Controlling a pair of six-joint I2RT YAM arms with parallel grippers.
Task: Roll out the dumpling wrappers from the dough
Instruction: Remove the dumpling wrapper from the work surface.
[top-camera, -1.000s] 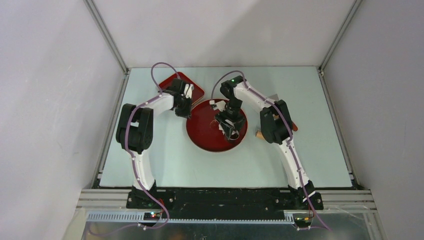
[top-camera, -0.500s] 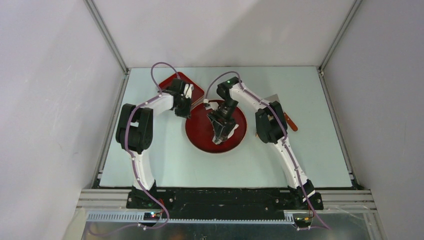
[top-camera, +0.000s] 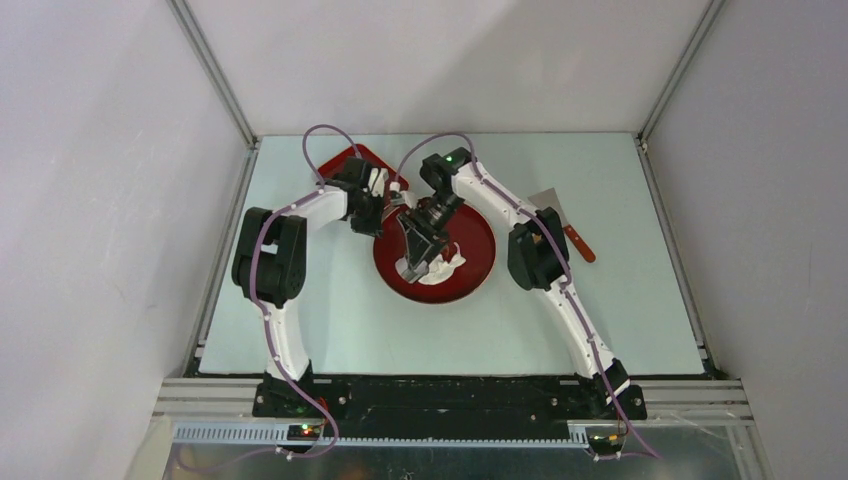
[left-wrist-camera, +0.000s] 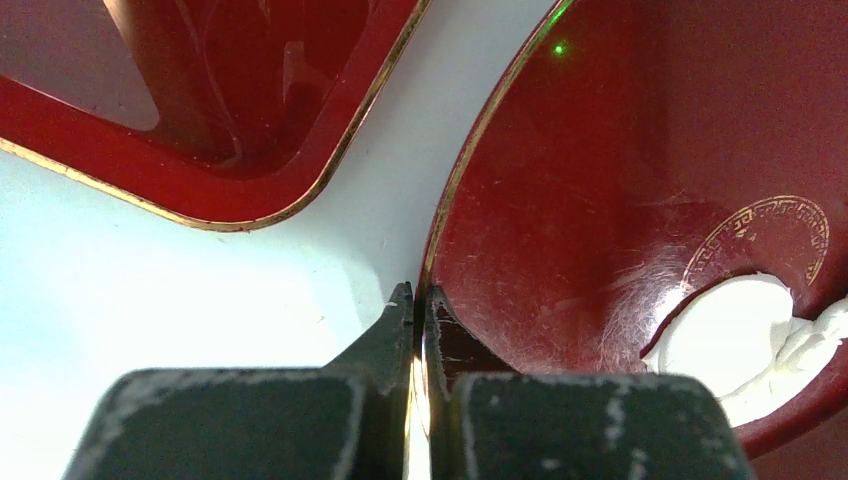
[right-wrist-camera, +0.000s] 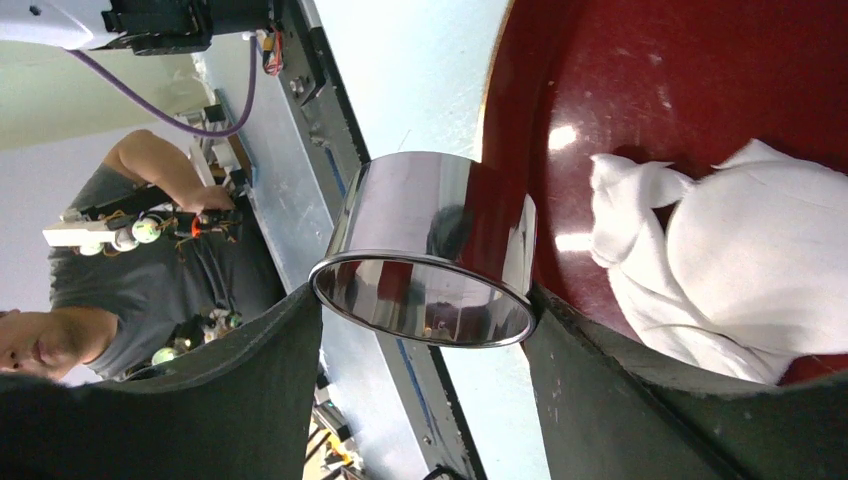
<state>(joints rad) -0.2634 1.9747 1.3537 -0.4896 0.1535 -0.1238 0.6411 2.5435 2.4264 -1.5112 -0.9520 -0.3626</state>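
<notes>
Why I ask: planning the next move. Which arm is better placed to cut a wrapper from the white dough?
Right, probably: the right gripper holds a shiny metal ring cutter near the white dough; the left gripper clamps the rim of the round red plate.

We see one dumpling wrapper (right-wrist-camera: 750, 260), a smooth, flat white disc, lying near the middle of the round red plate (right-wrist-camera: 700, 70), a ragged white dough strip (right-wrist-camera: 625, 200) bunched against its edge
</notes>
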